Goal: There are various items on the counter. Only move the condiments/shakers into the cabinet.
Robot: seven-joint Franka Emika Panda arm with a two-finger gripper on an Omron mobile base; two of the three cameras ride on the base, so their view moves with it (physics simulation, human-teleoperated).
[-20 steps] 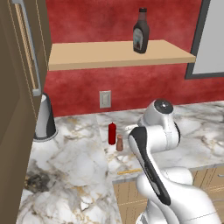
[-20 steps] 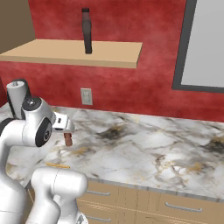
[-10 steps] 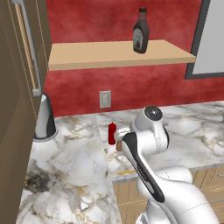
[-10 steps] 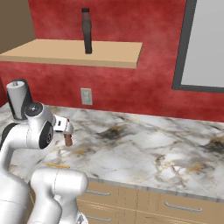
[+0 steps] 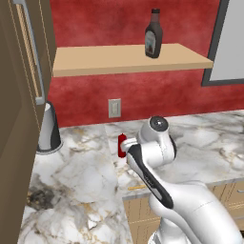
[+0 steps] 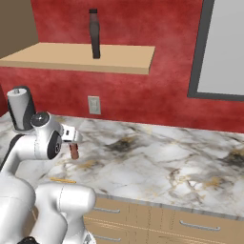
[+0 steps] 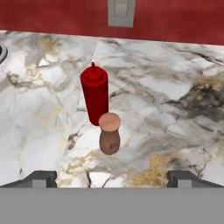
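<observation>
The dark brown sauce bottle (image 5: 153,34) (image 6: 95,34) stands upright on the tan shelf board of the cabinet (image 5: 109,61) (image 6: 114,59). On the white marble counter (image 7: 166,87), the slim red bottle (image 7: 95,98) (image 5: 122,144) stands upright, and the short tan-brown shaker (image 7: 109,133) (image 6: 74,151) stands just in front of it. My gripper (image 7: 112,178) (image 6: 72,139) hovers above and just short of the shaker. It is open, with its fingertips (image 7: 41,177) spread wide and nothing between them.
A paper towel roll on a black holder stands at the counter's left by the tall dark brown door (image 5: 19,105). A thin orange stick (image 6: 63,180) (image 5: 136,187) lies near the counter's front edge. A wall outlet (image 7: 121,12) sits behind the bottles.
The arm has swung left and lower, bringing the hand closer to the red bottle and shaker. The bottles have not moved.
</observation>
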